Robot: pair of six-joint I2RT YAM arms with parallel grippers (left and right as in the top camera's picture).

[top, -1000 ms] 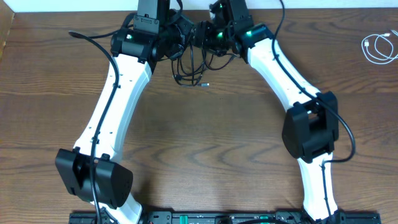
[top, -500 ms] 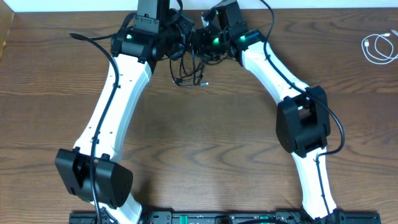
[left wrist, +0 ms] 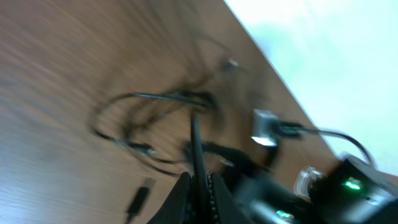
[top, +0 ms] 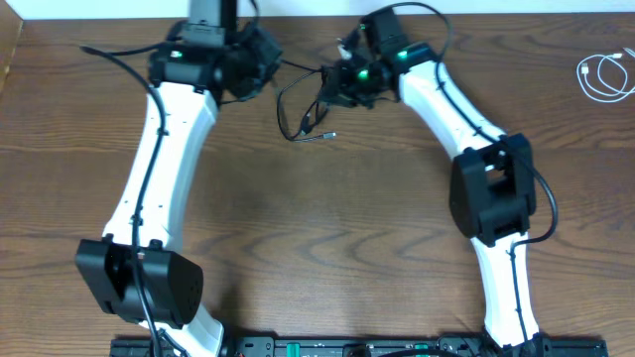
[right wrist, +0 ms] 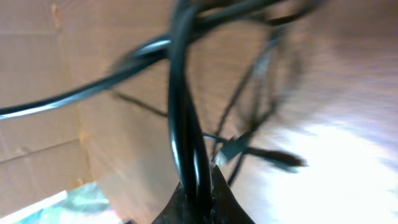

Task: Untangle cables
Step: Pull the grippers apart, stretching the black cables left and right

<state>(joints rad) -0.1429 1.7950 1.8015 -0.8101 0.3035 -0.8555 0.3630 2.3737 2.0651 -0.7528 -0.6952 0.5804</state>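
Brown wood-grain table (top: 327,228) fills the near ground, with the left arm (top: 164,149) and the right arm (top: 456,109) rising from the near edge and leaning away toward the far side. Past the middle, the small plug (top: 324,135) of the black cable (top: 294,111) lies on the wood. Just behind it the cord sags in loose, crossing loops; whether they all touch the table I cannot tell.

Farther back, the two ends of that tangle go up into the claws. The left gripper (top: 268,65) has its fingers pressed together on a strand of the black cable, and its wrist camera shows the cord running straight out from between them, blurred. The right gripper (top: 335,79), near it, is likewise pinched tight on the black cable, with a thin length drawn across the gap between the two claws.

Off at the far right, the white cable (top: 603,77) lies in a small coil, well apart from both claws.
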